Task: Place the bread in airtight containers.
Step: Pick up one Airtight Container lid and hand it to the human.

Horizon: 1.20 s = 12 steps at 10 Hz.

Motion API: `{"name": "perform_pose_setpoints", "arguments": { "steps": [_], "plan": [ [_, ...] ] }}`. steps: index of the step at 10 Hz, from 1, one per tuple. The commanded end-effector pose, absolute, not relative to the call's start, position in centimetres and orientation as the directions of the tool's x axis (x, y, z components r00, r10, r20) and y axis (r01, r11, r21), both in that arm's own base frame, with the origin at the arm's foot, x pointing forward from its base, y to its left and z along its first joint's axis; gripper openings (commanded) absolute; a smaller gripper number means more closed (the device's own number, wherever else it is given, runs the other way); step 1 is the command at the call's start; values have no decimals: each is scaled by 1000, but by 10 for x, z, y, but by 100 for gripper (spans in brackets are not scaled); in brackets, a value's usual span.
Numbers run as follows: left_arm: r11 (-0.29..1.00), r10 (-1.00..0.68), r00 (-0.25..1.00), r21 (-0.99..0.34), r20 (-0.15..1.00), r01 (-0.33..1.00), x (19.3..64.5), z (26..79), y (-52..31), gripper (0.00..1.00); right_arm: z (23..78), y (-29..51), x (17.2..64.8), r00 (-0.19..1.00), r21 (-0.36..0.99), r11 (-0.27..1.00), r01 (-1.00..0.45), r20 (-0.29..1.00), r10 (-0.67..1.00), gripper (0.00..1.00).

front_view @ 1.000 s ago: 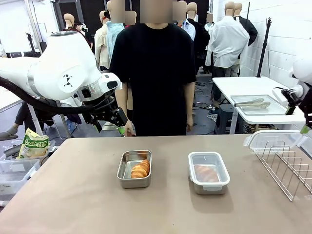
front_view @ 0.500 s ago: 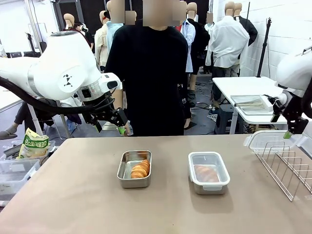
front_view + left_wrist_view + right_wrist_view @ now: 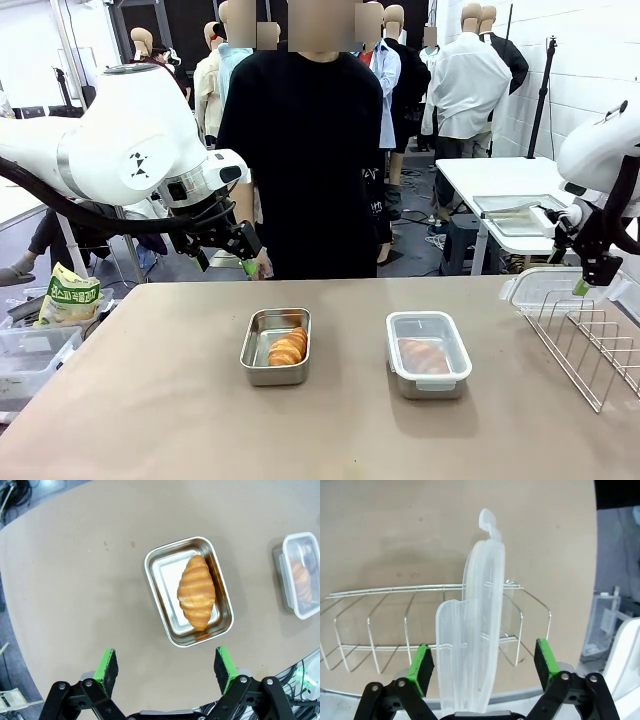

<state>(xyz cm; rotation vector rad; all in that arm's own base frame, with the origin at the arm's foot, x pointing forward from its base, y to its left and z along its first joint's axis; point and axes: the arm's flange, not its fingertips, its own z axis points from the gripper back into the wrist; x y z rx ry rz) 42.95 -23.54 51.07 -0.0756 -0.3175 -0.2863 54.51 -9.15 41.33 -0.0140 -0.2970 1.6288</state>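
An open steel airtight container [image 3: 276, 347] [image 3: 162, 580] sits mid-table with one golden bread roll [image 3: 288, 346] [image 3: 197, 591] inside. To its right a second container [image 3: 428, 354] [image 3: 300, 575] wears its clear lid over another bread roll [image 3: 424, 355]. My left gripper [image 3: 246, 264] [image 3: 166, 665] hovers open and empty above the table's far edge, looking down at the open container. A spare clear lid [image 3: 545, 290] [image 3: 480, 605] stands on edge in a wire rack [image 3: 590, 345] [image 3: 380, 630]. My right gripper [image 3: 582, 285] [image 3: 482, 662] is open, its fingers straddling that lid without touching it.
A person in black [image 3: 310, 150] stands at the far side, hands down. A printed bag [image 3: 68, 297] and a plastic bin [image 3: 30, 355] lie off the left edge. Behind on the right, a white table [image 3: 500, 180] carries a tray with tongs.
My right arm has swung in from the right edge and come down over the upright lid in the rack. The left arm has stayed put.
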Motion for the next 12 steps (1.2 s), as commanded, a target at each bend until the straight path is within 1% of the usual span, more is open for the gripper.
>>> {"name": "perform_pose_setpoints", "arguments": {
  "steps": [1, 2, 7, 12],
  "plan": [
    [959, -257, 912, -33, 319, 281, 429, 511, -234, 100, 410, -95, 554, -102, -215, -59, -975, 193, 976, 100],
    [959, -257, 912, -33, 319, 281, 429, 511, -234, 100, 408, -96, 555, -101, -210, -61, -976, 183, 978, 91],
    [959, -257, 912, -33, 319, 281, 429, 511, -234, 100, 405, -96, 559, -92, -182, -61, -981, 170, 981, 0],
    [959, -257, 912, -33, 319, 281, 429, 511, -234, 100, 412, -99, 554, -78, -173, -47, -984, 176, 981, 0]
  ]
}}
